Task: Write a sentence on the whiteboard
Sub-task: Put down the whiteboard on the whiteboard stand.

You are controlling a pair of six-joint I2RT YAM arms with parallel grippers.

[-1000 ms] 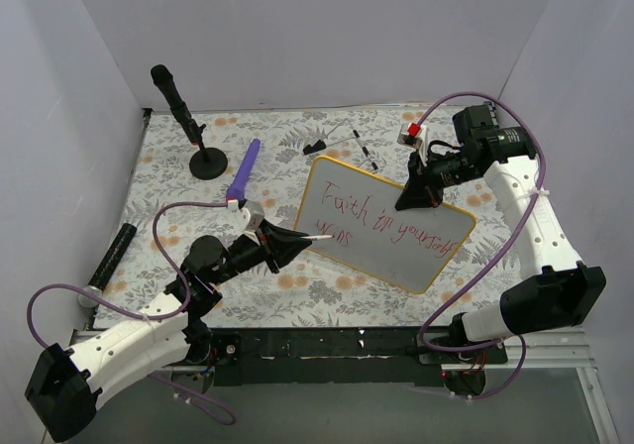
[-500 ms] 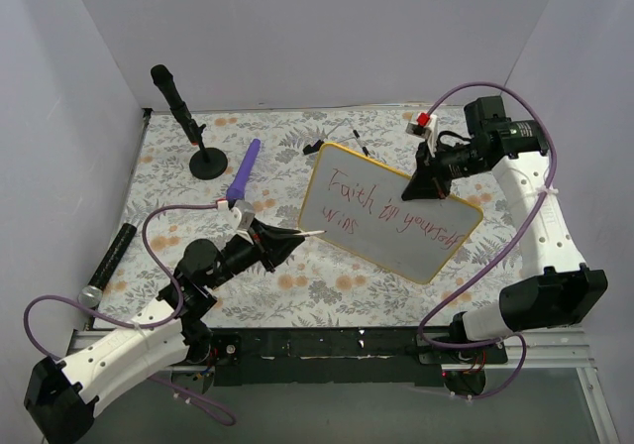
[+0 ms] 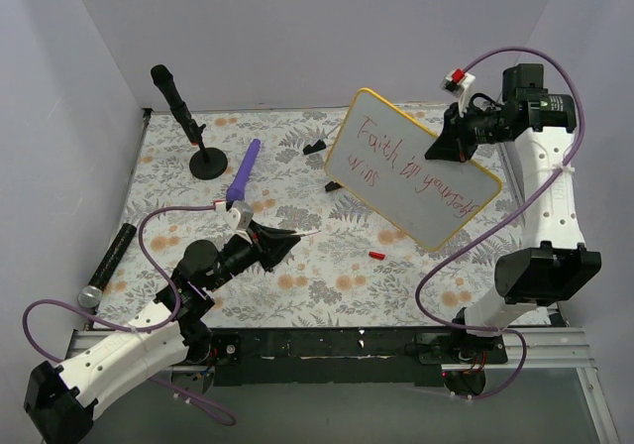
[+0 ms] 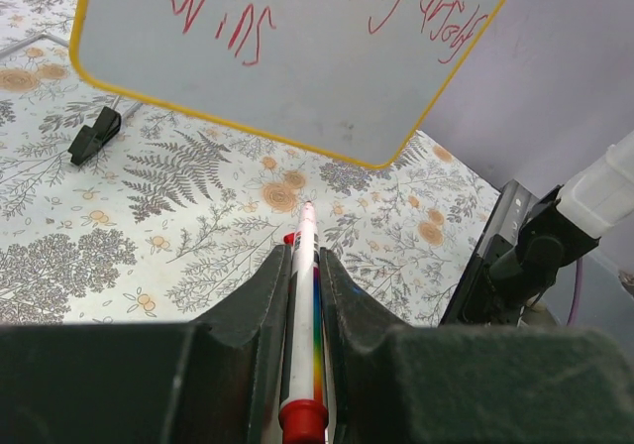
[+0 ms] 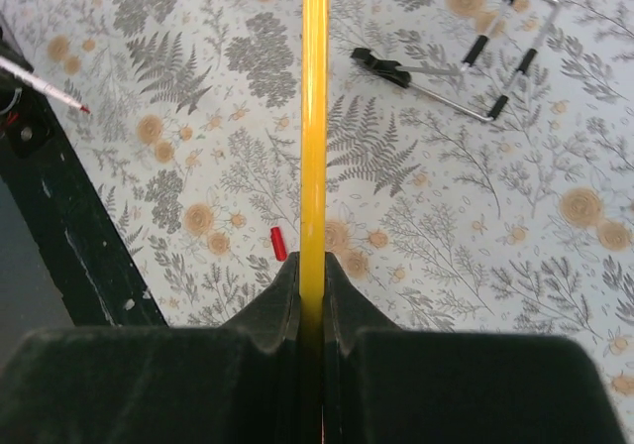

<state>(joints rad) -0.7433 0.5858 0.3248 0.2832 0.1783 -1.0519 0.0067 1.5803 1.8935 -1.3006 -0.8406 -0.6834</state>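
The whiteboard (image 3: 411,171), white with a yellow rim, hangs tilted above the table at the back right. My right gripper (image 3: 437,151) is shut on its upper right edge. In the right wrist view the rim (image 5: 315,117) runs edge-on between the closed fingers of that gripper (image 5: 312,266). The sentence (image 3: 408,166) is red handwriting across the board, with "wins" (image 4: 223,18) below it. My left gripper (image 3: 287,238) is held well above the table at centre left, shut on a white marker (image 4: 303,305) with a red end, tip pointing toward the board.
A small red cap (image 3: 376,255) lies on the floral tablecloth under the board. A wire stand (image 5: 475,77) and a black clip (image 3: 315,148) lie at the back. A black microphone stand (image 3: 188,117), a purple tool (image 3: 245,171) and a black cylinder (image 3: 114,251) are on the left.
My right gripper has lifted the whiteboard off the table, up and to the right. The red cap now shows beneath it. My left gripper drew back slightly with the marker.
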